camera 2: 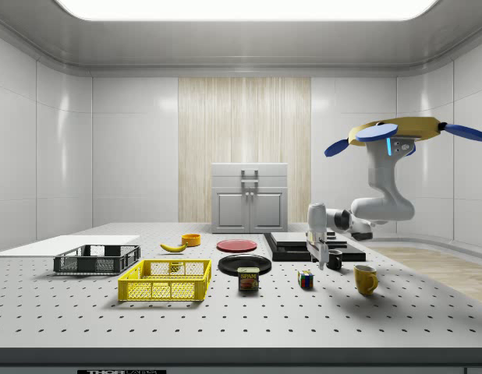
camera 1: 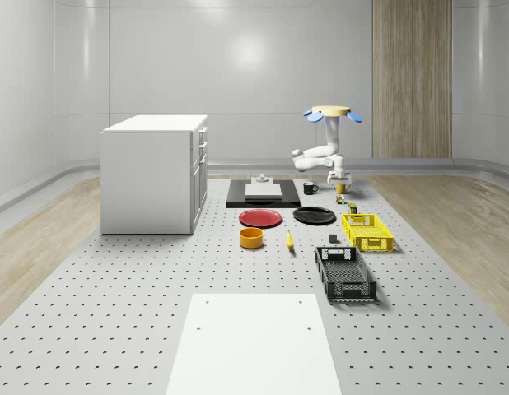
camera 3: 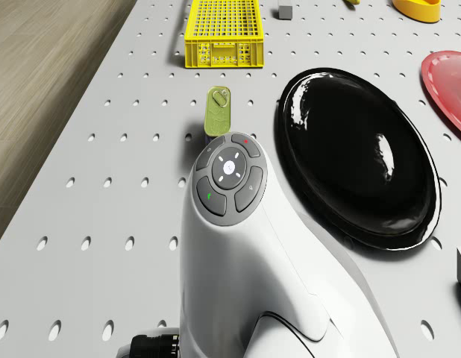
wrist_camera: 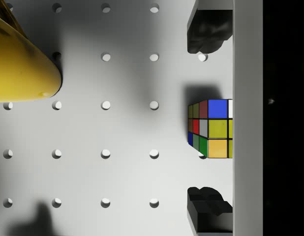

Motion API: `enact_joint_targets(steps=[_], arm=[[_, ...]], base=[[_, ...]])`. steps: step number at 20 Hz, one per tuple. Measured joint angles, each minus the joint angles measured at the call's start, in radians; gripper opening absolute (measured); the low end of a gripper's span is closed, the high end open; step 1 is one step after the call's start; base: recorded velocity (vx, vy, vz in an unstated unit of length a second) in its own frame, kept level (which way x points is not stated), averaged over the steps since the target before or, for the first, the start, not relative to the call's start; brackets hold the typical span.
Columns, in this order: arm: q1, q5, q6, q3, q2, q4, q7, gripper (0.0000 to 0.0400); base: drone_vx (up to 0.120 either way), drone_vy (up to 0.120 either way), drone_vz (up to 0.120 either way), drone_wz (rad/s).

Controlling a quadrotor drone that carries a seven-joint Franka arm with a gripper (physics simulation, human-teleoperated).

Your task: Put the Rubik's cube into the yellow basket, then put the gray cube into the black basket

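Drone [camera 2: 397,131] hovers above the worktop [camera 1: 156,280], arm reaching down. Hand [wrist_camera: 208,118] spread, fingers [wrist_camera: 206,37] straddling the Rubik's cube [wrist_camera: 211,129] just below — lined up for pickup, not yet gripped.

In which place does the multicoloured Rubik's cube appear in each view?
Whole-scene view: multicoloured Rubik's cube beyond the yellow plastic basket, below the end effector.
Side view: cube right of that basket.
Wrist view: cube between the open end effector's fingers.
Shared landmark: that basket, also in the drone view.
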Motion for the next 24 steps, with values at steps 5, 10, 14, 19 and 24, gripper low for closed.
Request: enact_joint_targets(steps=[5, 10, 14, 19, 24], arm=[[-0.006, 0.010, 0.019, 0.005, -0.021, 0.001, 0.006, 0.0400], [-0.012, 0.020, 0.038, 0.010, -0.040, 0.003, 0.011, 0.0400], [-0.014, 0.013, 0.058, -0.001, -0.058, 0.005, 0.012, 0.0400], [-0.015, -0.014, 0.091, -0.035, -0.081, 0.012, 0.011, 0.0400], [-0.018, -0.033, 0.117, -0.059, -0.099, 0.018, 0.011, 0.0400]], base=[[0.104, -0.048, -0.096, 0.000], [0.080, 0.000, 0.000, 0.000], [0.000, 0.000, 0.000, 0.000], [0.000, 0.000, 0.000, 0.000], [0.000, 0.000, 0.000, 0.000]])
